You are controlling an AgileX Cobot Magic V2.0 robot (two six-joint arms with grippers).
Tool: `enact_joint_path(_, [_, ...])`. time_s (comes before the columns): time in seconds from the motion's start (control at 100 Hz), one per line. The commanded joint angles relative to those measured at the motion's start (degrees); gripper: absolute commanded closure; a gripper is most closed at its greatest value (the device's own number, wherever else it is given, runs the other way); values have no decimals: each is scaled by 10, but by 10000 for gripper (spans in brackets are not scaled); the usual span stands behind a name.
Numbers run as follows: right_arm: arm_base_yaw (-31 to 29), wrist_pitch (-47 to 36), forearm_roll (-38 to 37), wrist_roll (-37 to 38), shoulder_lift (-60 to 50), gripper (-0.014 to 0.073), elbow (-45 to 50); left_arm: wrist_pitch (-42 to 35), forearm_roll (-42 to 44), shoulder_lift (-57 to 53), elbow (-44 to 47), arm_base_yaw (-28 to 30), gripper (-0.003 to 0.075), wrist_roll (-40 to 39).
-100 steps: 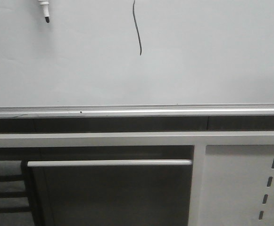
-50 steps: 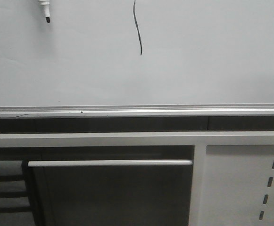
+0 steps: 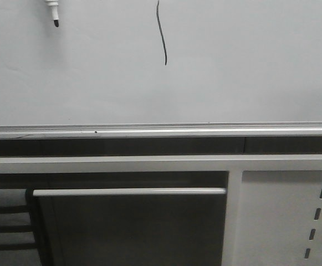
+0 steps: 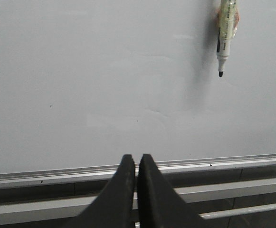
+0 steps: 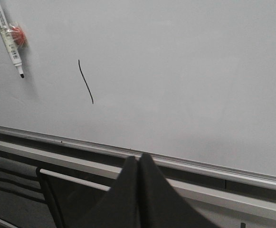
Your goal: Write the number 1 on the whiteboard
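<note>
Number 1 (image 5: pixel 85 81) sits on whiteboard (image 5: pixel 185 71), apart from right tool (image 5: pixel 138 164).

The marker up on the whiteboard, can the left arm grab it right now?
Probably yes: nothing lies between the left gripper and the marker on the whiteboard, but its jaws are shut and must open first.

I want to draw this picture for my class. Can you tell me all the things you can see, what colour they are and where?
whiteboard: one, pale grey-white, fills the upper part of the front view.
number 1: one, thin black wavy stroke, on the board right of the marker.
marker: one, white with a black tip, tip pointing down, against the board, apart from the stroke.
silver rail: one, along the board's lower edge.
cabinet panel: one, white with slots, below the rail at right.
bar handle: one, white, below the rail.
left tool: one, black, shut, empty.
right tool: one, black, shut, empty.
</note>
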Motion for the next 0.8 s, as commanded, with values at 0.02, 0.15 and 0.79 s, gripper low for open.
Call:
enact_joint_path(0.02, [-4,-50,4,-1,-8,657,-14,-37,-6,-13,23,1,741,-6])
enact_joint_path(0.15, [-11,-109,-68,47,-8,657,13,-37,-6,-13,23,1,741,-6])
enact_joint_path(0.79, [-115,-176,-234,188,-10,657,159,-37,-6,-13,23,1,741,-6])
